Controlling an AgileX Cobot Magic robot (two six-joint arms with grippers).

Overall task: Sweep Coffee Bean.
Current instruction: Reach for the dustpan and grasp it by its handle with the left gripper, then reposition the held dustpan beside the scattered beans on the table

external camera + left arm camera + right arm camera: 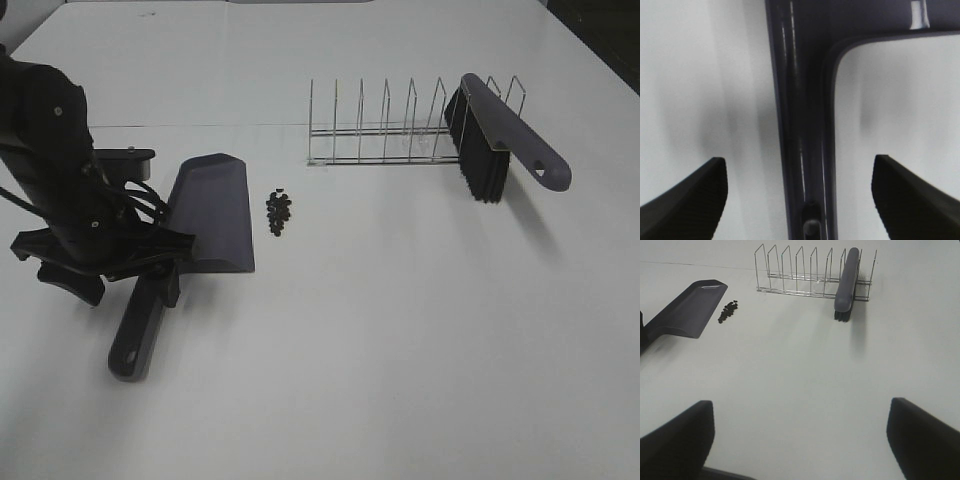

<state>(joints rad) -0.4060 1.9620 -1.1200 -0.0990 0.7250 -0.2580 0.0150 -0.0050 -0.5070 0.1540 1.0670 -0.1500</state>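
Dustpan (210, 215), coffee bean (279, 212) just beside, white table (400, 350)

Coffee bean (279, 212) pile: tiny dark brown-black ovals bunched into one tight, narrow cluster, too small to count, lying flat on the white table (400, 330). It sits just beside the long side edge of the grey-purple dustpan (212, 210), with a thin strip of bare table between them, so not touching. A few beans are slightly loose at the cluster's ends; the wire rack (385, 135) is well apart from them.
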